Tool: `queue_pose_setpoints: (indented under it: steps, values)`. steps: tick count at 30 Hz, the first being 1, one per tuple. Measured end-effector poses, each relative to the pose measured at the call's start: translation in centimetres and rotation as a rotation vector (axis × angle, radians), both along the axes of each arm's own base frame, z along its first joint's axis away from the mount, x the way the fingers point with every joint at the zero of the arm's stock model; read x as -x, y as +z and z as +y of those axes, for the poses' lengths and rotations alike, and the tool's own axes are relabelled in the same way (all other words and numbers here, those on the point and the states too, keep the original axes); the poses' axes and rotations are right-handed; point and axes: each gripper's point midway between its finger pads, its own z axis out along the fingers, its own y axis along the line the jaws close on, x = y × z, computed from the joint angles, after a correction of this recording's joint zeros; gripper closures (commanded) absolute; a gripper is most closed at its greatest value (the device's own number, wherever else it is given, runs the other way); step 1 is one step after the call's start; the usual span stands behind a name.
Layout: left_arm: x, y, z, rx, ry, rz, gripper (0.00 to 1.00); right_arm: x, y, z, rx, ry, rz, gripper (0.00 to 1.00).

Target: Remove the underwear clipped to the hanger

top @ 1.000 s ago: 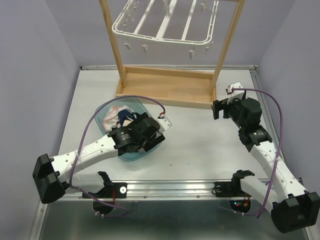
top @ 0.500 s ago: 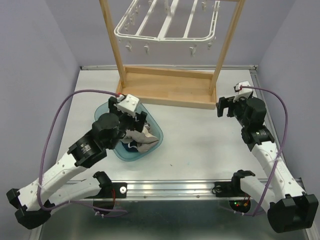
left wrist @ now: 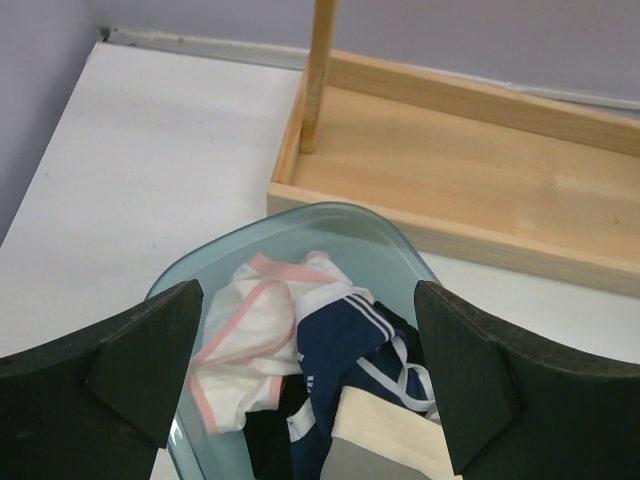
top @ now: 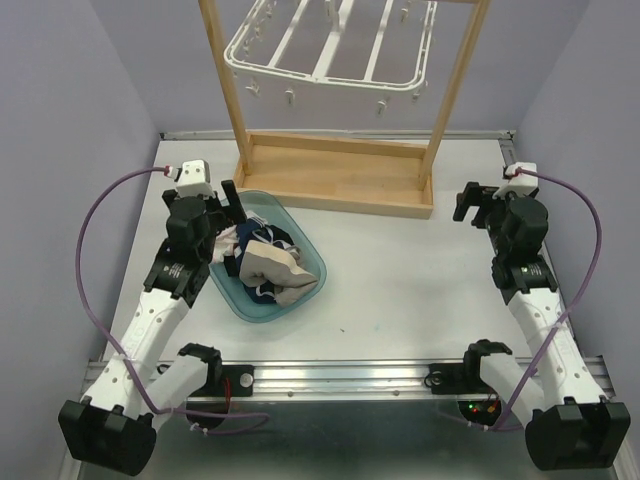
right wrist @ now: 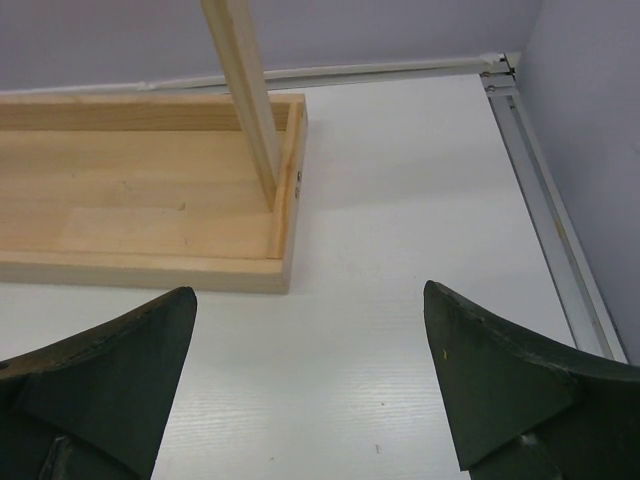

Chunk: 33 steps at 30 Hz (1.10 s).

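Observation:
The white hanger hangs from the wooden stand at the top, its clips bare, with no cloth showing on it. The underwear lies heaped in a clear blue bowl. In the left wrist view I see a pink-white piece, a navy piece, a beige piece and some black cloth. My left gripper is open and empty at the bowl's left rim; it also shows in the left wrist view. My right gripper is open and empty beside the stand's right end.
The wooden stand's base lies across the back of the table, with two upright posts. A metal rail runs along the table's right edge. Purple walls close in both sides.
My left arm has swung left and pulled back off the bowl, leaving the garments heaped inside. My right arm has drawn back to the right.

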Motion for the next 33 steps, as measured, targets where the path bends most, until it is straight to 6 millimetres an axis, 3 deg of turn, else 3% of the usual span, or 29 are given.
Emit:
queue_pose_setpoints:
  steps: [6,17,24,33]
  values:
    - [0.3,-2.8,1.4,-0.010,0.083,0.052,0.01,-0.1,0.1,-0.7,-0.017,-0.043,-0.012,0.00]
    - [1.4,0.3,1.6,0.016,0.065,-0.072,0.01,-0.4,-0.2,-3.5,-0.102,-0.243,-0.033,0.00]
    - [1.4,-0.1,1.3,0.011,0.046,-0.064,0.01,-0.1,0.1,-5.4,-0.123,-0.329,-0.056,0.00]
    - [1.5,-0.2,1.2,0.011,0.039,-0.066,0.01,0.0,0.2,-5.9,-0.129,-0.355,-0.061,0.00]
